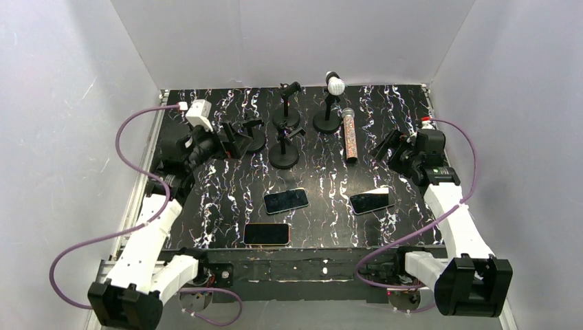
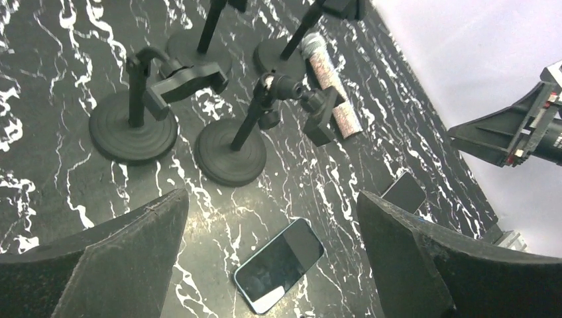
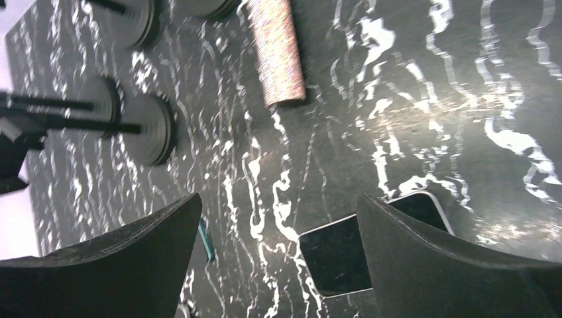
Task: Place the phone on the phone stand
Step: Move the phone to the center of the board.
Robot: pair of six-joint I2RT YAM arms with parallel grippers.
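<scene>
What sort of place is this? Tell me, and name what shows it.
Probably a robot test booth: plain white walls box in a black marbled table, a left arm and right arm are bolted at its near edge, and phones and stands are set out as props.

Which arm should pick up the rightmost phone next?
Right. The right claw, open, hangs close to the rightmost phone, which shows under its fingers in the wrist view. The left claw, also open, sits across the table by the stands.
</scene>
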